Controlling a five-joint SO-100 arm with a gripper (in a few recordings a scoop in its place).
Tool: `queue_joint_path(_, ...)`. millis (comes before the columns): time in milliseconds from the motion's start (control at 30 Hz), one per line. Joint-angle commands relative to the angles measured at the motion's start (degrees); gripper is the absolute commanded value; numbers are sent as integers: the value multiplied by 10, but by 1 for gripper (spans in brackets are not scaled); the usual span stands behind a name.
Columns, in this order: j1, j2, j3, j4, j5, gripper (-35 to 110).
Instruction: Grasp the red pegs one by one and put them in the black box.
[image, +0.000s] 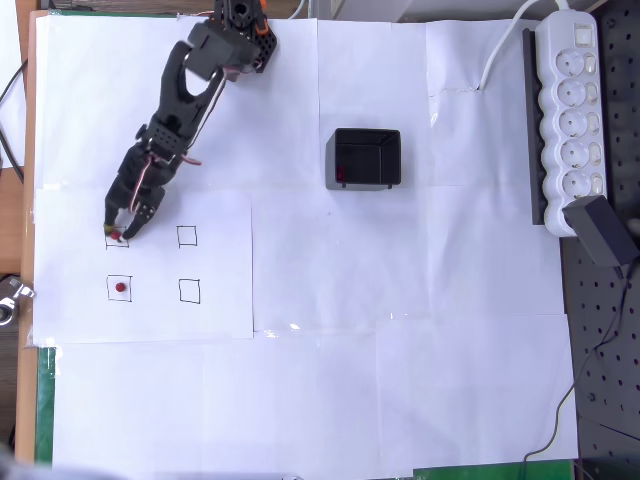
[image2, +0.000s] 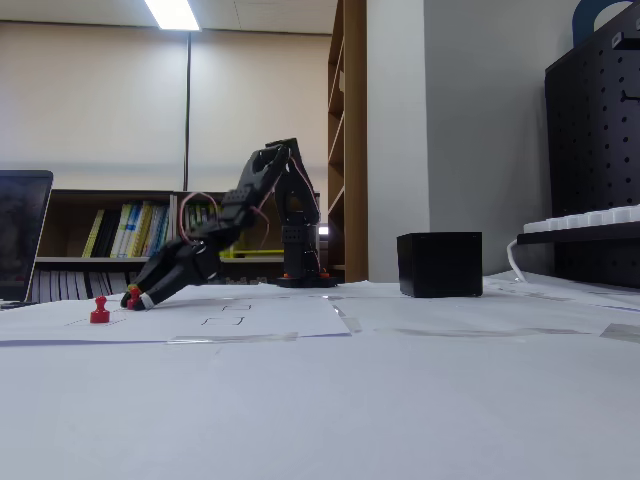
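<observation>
Overhead view shows us the black two-finger gripper (image: 118, 232) reaching down at the far-left of four small black-outlined squares drawn on a white paper sheet (image: 215, 320), its tips set on either side of a tiny dark-red round peg (image: 115, 236) that sits in that square; we read this as the arm lining up a grasp, since the fingers are lowered to the paper where the peg stands. In the fixed view the gripper (image2: 131, 298) slants down to the sheet with that red peg (image2: 133, 297) between its tips; the jaws look nearly closed around it, though we cannot tell whether they already pinch it. A second small red peg (image: 121, 288) stands alone in the near-left square, just beside the gripper in the fixed view (image2: 100, 312). The two right-hand squares hold nothing. The small square black plastic box (image: 363, 159) waits well apart to the right, open side up so pegs can be dropped in; a red speck shows at its inner left wall, probably a peg already delivered
</observation>
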Motion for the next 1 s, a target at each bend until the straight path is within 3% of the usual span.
queue_joint_path(0,-70,-151,83,368,-23,0)
queue_joint_path(133,-204,-190,220,639,-120,0)
queue_joint_path(267,-383,-192,404,817,-291,0)
queue_joint_path(367,-491,-192,474,817,-384,0)
queue_joint_path(600,-655,-140,495,817,-460,0)
queue_joint_path(967,-737,20,468,755,-490,0)
